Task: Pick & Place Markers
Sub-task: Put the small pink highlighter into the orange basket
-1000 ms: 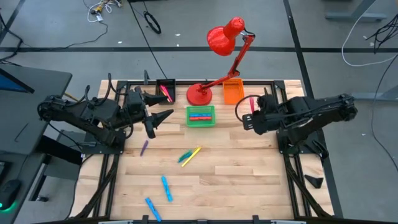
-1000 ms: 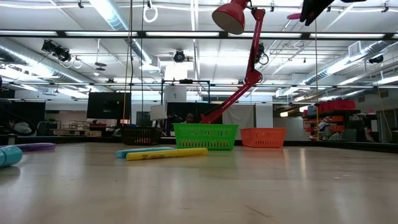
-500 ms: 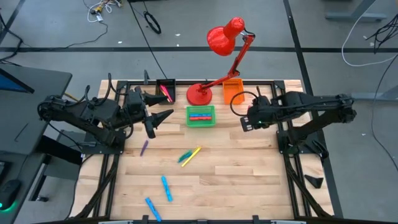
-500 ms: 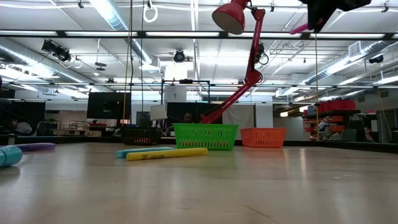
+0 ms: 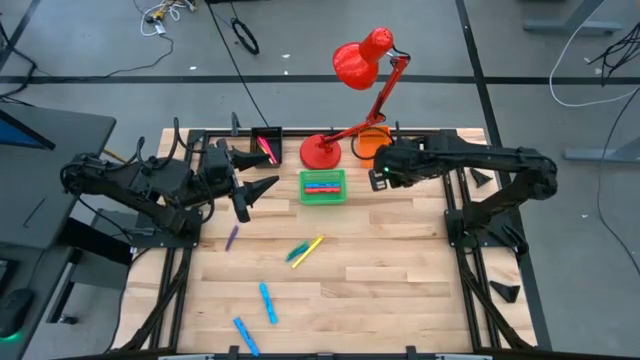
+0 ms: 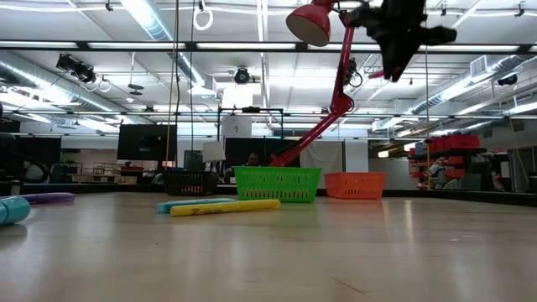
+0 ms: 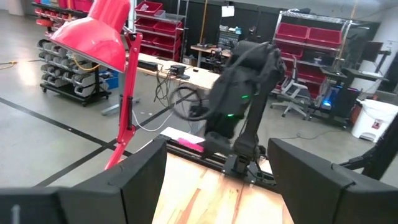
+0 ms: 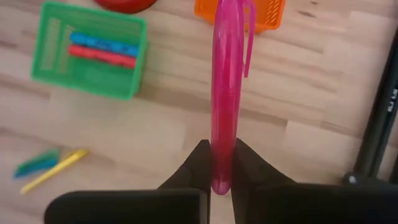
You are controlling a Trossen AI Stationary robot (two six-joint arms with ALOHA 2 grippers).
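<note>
Our right end effector point(image 8: 216, 167) pinches a pink marker point(image 8: 226, 93) high above the counter point(image 5: 390, 270), beside the orange bin point(image 8: 239, 14). We should centre over a bin before letting go. The left end effector point(image 5: 262, 188) waits, spread.

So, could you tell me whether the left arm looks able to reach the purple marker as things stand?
Probably yes: the left gripper is open and empty, the purple marker lies on bare table just below it in the high view, and nothing sits between them.
</note>
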